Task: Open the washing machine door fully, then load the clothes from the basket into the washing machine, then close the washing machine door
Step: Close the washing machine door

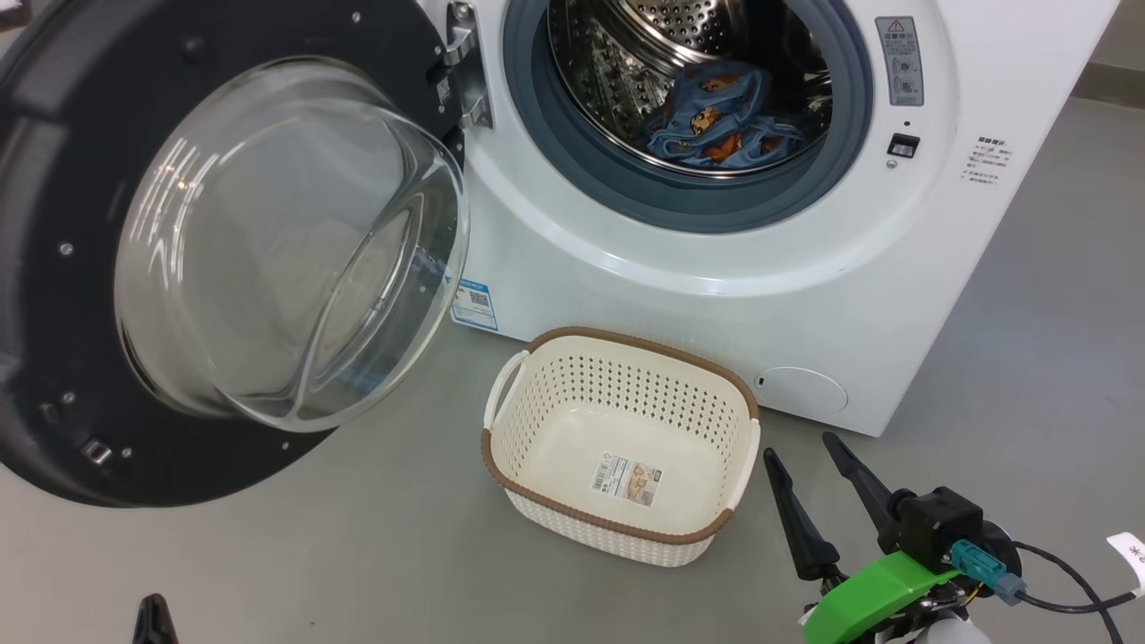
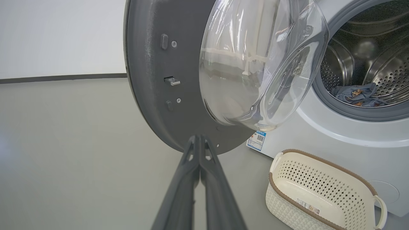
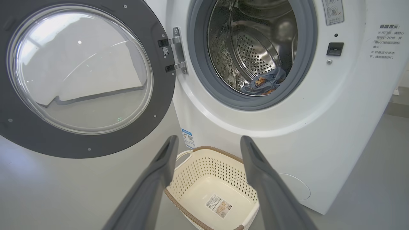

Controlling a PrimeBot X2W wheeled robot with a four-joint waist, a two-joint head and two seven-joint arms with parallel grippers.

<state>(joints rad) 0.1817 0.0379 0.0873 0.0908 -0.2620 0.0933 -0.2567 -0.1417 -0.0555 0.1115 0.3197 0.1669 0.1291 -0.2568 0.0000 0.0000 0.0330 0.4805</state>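
Jaws pressed together, empty, on the left gripper (image 2: 199, 139) and spread empty on the right gripper (image 1: 799, 447), blue bear-print clothes (image 1: 716, 125) lie crumpled in the drum (image 1: 626, 54).

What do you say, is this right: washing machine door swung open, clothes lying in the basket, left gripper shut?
Not quite. The basket is empty; the clothes lie in the drum of the washing machine, as the head view shows. The washing machine door is swung open and the left gripper is shut.
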